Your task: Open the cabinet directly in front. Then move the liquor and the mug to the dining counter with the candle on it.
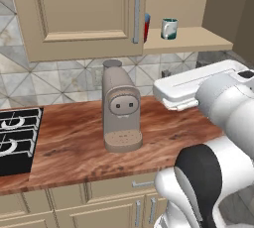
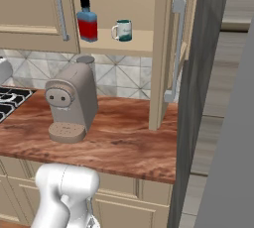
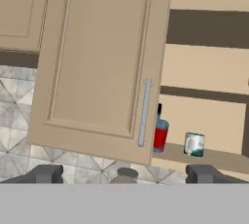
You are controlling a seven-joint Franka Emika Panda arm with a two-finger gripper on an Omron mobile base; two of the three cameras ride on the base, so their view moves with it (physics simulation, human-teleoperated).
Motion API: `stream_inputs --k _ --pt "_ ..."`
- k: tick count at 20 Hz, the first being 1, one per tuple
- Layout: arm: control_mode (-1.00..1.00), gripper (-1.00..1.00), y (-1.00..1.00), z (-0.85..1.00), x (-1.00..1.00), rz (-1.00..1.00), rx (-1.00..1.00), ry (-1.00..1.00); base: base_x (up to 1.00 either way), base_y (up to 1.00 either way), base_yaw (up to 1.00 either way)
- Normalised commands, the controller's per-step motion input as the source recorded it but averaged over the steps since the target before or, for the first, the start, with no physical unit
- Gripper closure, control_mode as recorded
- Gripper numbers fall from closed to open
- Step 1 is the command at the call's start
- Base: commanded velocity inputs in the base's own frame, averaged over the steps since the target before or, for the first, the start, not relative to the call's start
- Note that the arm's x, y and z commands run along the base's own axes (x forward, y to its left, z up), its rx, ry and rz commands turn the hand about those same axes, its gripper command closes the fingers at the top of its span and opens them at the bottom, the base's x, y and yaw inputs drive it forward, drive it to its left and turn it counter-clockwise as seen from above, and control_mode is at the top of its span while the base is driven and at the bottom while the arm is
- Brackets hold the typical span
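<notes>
Gripper (image 3: 124,174) stood with jaws wide apart and empty, facing the cabinet (image 3: 97,57), whose right door was swung open. Opening looked done; next came reaching in for the liquor (image 2: 87,20) beside the mug (image 2: 122,30) on the lower shelf. From the right the whole bottle showed, while from the left the shut door hid most of it.

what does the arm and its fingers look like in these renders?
Glossy white rounded arm segments with a black band at the joint; a flat white rectangular hand body with a thin dark seam. In the hand view, two small dark grey blocky fingers. No cables or markings visible.
</notes>
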Motion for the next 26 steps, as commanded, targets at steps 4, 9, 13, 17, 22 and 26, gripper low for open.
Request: stream_inputs --k 4,9,13,17,22,26 --pt "-1.0 -1.0 0.05 0.0 0.0 0.06 0.03 0.0 0.0 0.0 0.0" --pt "-1.0 -1.0 0.0 0.0 0.15 -0.03 0.0 0.0 0.0 0.0 0.0" --pt "-1.0 -1.0 0.0 0.0 0.26 -0.21 0.0 0.0 0.0 0.0 0.0" --pt "-1.0 -1.0 0.0 0.01 0.43 -0.12 0.0 0.02 0.0 0.0 0.0" --pt "-1.0 -1.0 -0.08 0.04 0.72 0.0 0.03 0.17 0.0 0.0 0.0" --pt "-1.0 -1.0 -0.18 0.11 0.83 0.0 0.05 0.16 0.0 0.0 0.0"
